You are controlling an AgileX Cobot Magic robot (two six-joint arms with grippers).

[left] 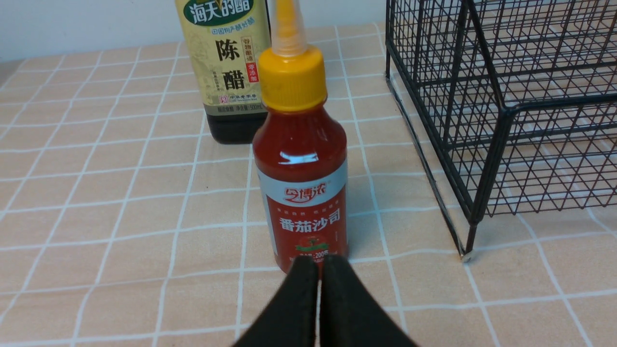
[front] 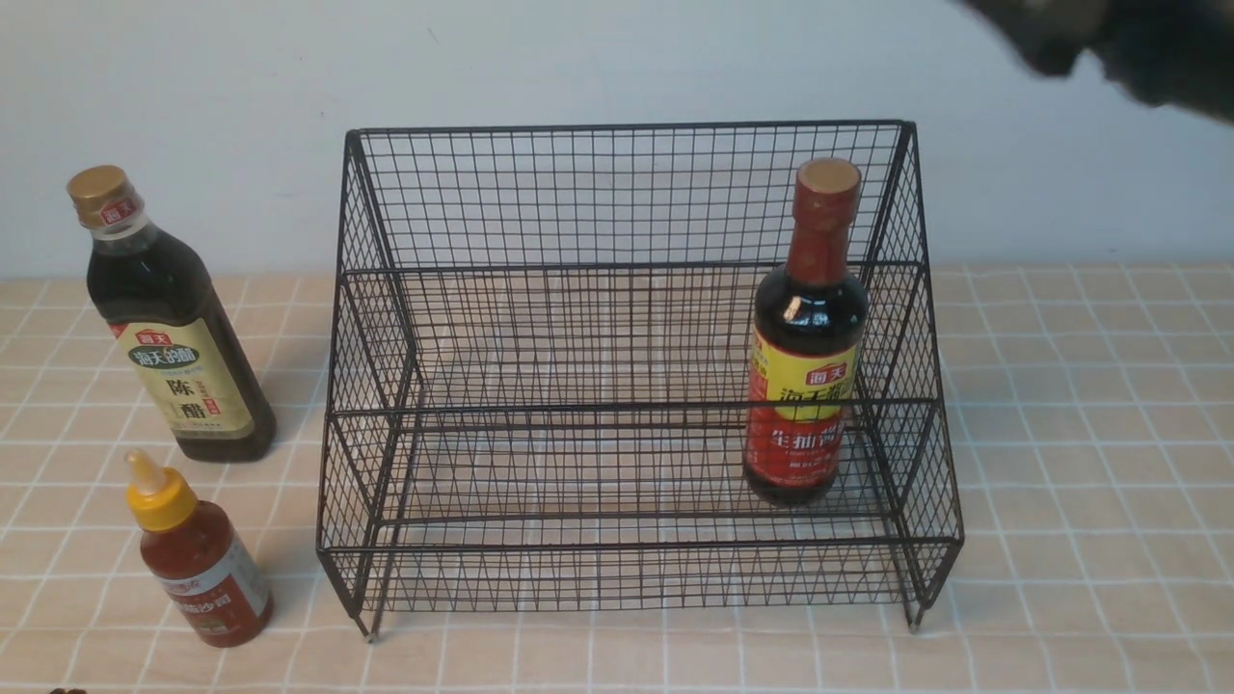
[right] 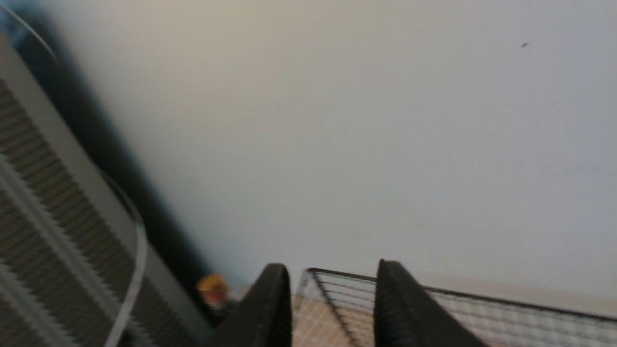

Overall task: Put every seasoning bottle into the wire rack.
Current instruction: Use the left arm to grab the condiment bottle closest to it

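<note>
The black wire rack (front: 627,193) stands mid-table. A dark seasoning bottle with a red neck and red-yellow label (front: 808,386) stands upright at the right end of its middle tier. Left of the rack, on the table, are the tall dark bottle with a gold cap (front: 174,328) and the small red sauce bottle with a yellow nozzle cap (front: 198,554). My left gripper (left: 318,262) is shut and empty, its tips just short of the sauce bottle (left: 301,183). My right gripper (right: 332,267) is open and empty, raised above the rack's top rim (right: 347,275). The right arm (front: 1109,39) shows blurred at the upper right.
A checked beige cloth (front: 1080,482) covers the table. A pale wall (front: 617,58) rises right behind the rack. The rack's near left leg (left: 470,241) stands close to the right of the sauce bottle.
</note>
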